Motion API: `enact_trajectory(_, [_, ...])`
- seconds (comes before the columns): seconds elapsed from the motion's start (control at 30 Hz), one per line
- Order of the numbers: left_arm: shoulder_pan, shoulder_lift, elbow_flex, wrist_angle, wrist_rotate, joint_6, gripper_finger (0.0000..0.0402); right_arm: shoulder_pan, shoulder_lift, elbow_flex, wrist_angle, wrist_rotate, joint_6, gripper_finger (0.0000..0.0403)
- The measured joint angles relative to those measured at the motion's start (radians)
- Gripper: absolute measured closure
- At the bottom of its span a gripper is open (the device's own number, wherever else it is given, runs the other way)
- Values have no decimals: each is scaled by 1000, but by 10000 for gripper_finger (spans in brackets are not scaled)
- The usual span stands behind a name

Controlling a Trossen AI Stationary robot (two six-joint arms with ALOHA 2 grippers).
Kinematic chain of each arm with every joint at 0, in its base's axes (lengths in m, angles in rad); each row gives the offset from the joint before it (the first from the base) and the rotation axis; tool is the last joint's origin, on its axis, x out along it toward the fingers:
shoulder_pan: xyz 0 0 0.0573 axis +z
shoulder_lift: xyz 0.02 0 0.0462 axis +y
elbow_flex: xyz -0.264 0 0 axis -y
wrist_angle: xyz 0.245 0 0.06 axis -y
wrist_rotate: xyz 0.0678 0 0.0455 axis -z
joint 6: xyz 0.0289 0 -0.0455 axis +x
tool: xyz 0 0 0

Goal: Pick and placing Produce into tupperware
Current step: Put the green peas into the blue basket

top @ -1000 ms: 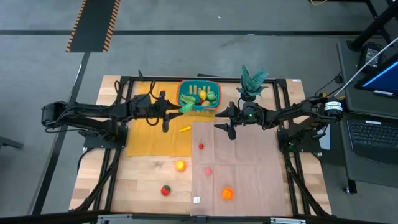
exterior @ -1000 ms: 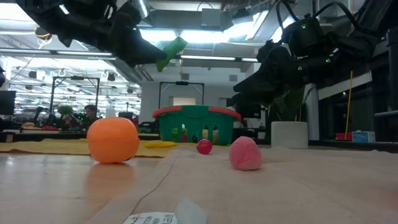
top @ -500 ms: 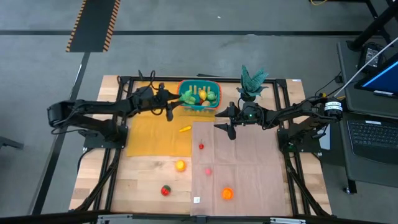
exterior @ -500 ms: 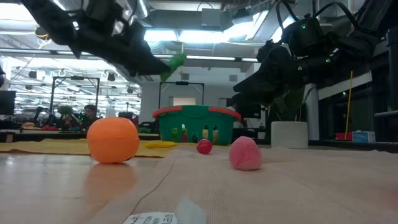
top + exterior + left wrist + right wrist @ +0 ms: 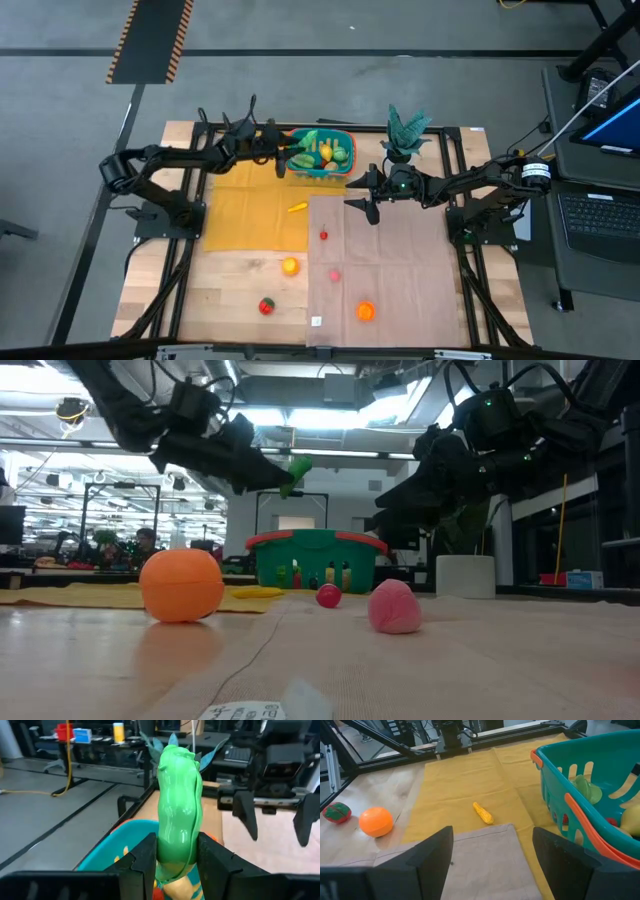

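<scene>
I am holding my left hand (image 5: 175, 857) clamped on the long glossy green toy vegetable (image 5: 178, 810) above the slotted teal basket with the orange-red rim (image 5: 322, 152), so lowering it well inside before releasing should prevent it bouncing out.

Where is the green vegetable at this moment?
The green vegetable is clamped in the left gripper, held in the air over the near-left edge of the teal basket at the table's far side.
</scene>
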Motion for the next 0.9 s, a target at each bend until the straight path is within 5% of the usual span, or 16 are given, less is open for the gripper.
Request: enact_trajectory(0.9, [52, 94, 425, -807, 34, 250, 298, -1, 0, 0, 0, 0, 3, 128])
